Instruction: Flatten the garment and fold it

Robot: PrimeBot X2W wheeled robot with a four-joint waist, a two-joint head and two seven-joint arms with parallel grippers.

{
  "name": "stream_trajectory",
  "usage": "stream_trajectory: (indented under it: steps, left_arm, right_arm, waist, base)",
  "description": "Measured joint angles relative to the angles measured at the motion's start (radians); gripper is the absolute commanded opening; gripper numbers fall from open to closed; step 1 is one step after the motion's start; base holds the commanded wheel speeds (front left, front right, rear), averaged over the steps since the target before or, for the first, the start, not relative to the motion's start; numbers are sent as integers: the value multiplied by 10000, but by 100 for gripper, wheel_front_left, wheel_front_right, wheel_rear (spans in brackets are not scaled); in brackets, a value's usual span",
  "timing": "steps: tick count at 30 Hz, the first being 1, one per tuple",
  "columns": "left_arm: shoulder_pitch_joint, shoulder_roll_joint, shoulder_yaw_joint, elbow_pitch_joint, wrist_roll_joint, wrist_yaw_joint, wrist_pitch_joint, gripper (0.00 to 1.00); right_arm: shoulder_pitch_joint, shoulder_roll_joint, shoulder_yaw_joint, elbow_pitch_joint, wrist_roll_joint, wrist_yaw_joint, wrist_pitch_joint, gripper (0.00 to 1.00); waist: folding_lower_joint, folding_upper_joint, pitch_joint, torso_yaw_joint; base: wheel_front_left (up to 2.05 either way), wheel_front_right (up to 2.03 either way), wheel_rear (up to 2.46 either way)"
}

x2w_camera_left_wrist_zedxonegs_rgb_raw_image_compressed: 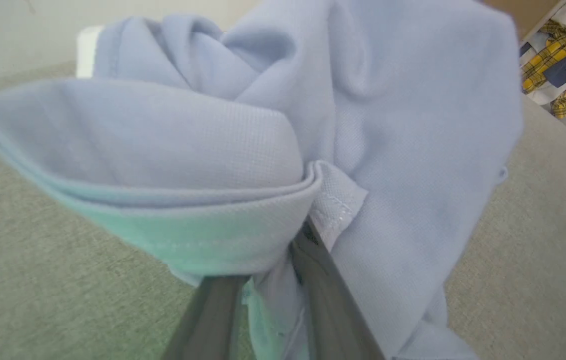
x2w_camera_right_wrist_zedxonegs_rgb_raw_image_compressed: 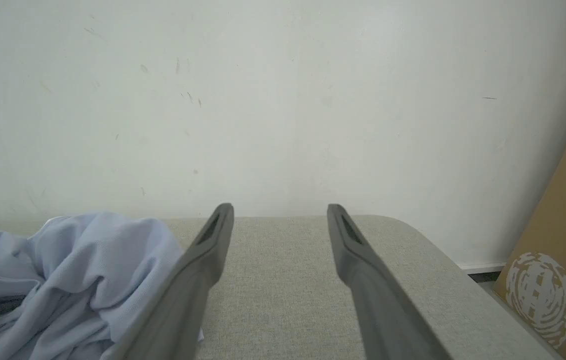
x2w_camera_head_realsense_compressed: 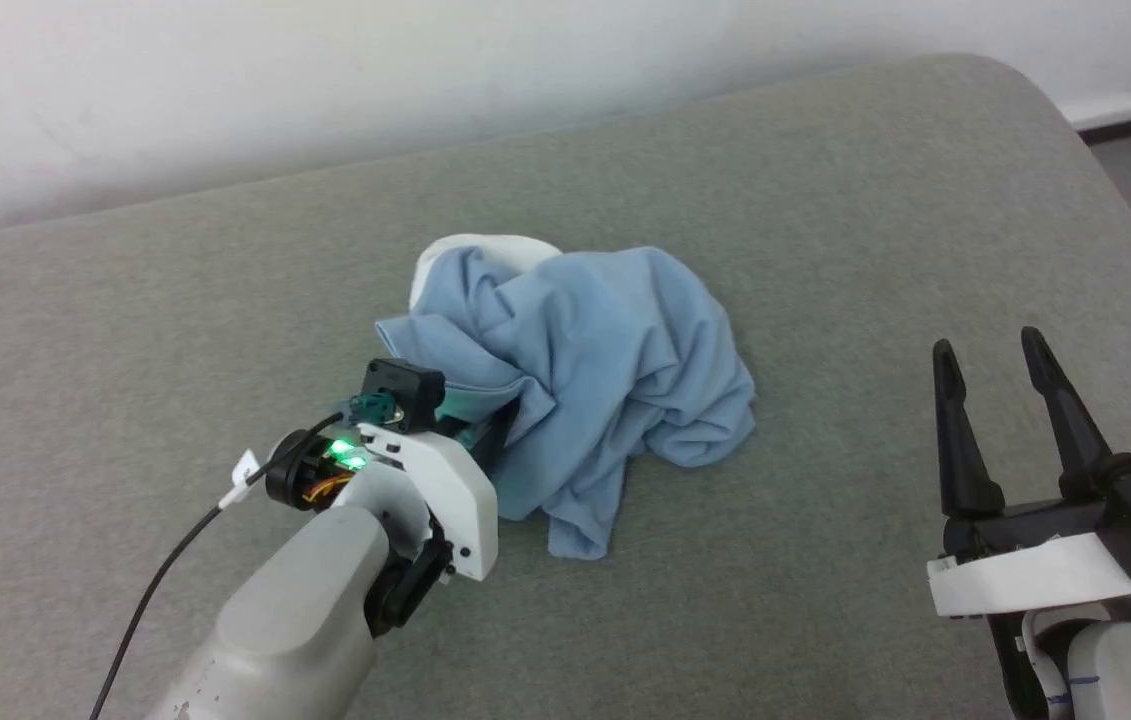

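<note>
The garment [x2w_camera_head_realsense_compressed: 605, 340] is a light blue knit shirt lying crumpled in a heap at the middle of the grey padded table [x2w_camera_head_realsense_compressed: 825, 560], with a bit of white collar [x2w_camera_head_realsense_compressed: 485, 250] at its far side. My left gripper [x2w_camera_head_realsense_compressed: 500, 428] reaches into the heap's near-left edge, its fingertips buried in cloth. In the left wrist view the fingers [x2w_camera_left_wrist_zedxonegs_rgb_raw_image_compressed: 328, 295] are closed on a fold of the garment [x2w_camera_left_wrist_zedxonegs_rgb_raw_image_compressed: 388, 150] beside a stitched hem. My right gripper [x2w_camera_head_realsense_compressed: 990, 345] stands open at the lower right, apart from the cloth. Its fingers [x2w_camera_right_wrist_zedxonegs_rgb_raw_image_compressed: 202, 265] frame bare table, with the garment [x2w_camera_right_wrist_zedxonegs_rgb_raw_image_compressed: 87, 260] to their left.
A pale wall runs behind the table. The table's rounded right corner [x2w_camera_head_realsense_compressed: 1075, 110] drops to the floor. A brown cardboard box [x2w_camera_right_wrist_zedxonegs_rgb_raw_image_compressed: 553, 260] stands beyond that edge, and a pile of yellow plaid and dark clothes [x2w_camera_left_wrist_zedxonegs_rgb_raw_image_compressed: 558, 55] lies off the table. A black cable [x2w_camera_head_realsense_compressed: 165, 570] trails from my left wrist.
</note>
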State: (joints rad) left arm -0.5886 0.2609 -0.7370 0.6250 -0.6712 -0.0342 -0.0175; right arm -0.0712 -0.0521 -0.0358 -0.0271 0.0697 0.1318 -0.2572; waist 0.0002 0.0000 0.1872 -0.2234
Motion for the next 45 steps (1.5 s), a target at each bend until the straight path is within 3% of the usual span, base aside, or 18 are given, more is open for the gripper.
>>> stream_trajectory:
  steps: [1,10,15,19,24,32,38,45]
  left_arm:
    - [1,-4,13,12,2,8,-140,100]
    - [808,92,813,-903,-268,646,-1895,100]
    - [2038,769,1603,-1910,-144,1112,-2351,100]
    - [3126,1106,2541,-3655,949,1547,-2393,100]
    - [4797,746,3582,-5386,2464,1883,-2395,100]
    - [6524,-144,4293,-6337,4312,1829,-2395,100]
    - [6901,-750,4834,-6418,4788,1540,-2395,100]
    - [6905,-1093,5381,-6253,4976,894,-2395,100]
  right_arm:
    - [2,0,-6,36,-6,0,0,100]
    - [384,0,-94,372,-424,0,0,100]
    - [735,-2,-6,472,-562,0,0,100]
    - [985,4,-46,512,-614,0,0,100]
    - [1207,2,27,671,-612,0,2,100]
    - [1480,2,157,855,-554,0,0,100]
    - [1605,2,278,955,-420,0,0,100]
    - [1605,2,284,953,-403,0,2,100]
  waist:
    - [0,0,-33,85]
    - [-2,0,-831,860]
    - [-3,0,-1349,1398]
    - [-3,0,-1702,1835]
    - [-3,0,-2044,2297]
    - [-3,0,-2462,2583]
    - [-3,0,-2531,2673]
    - [-2,0,-2410,2751]
  base:
    - [0,0,0]
    - [0,0,0]
    - [0,0,0]
    - [0,0,0]
    - [0,0,0]
    - [0,0,0]
    - [0,0,0]
    - [0,0,0]
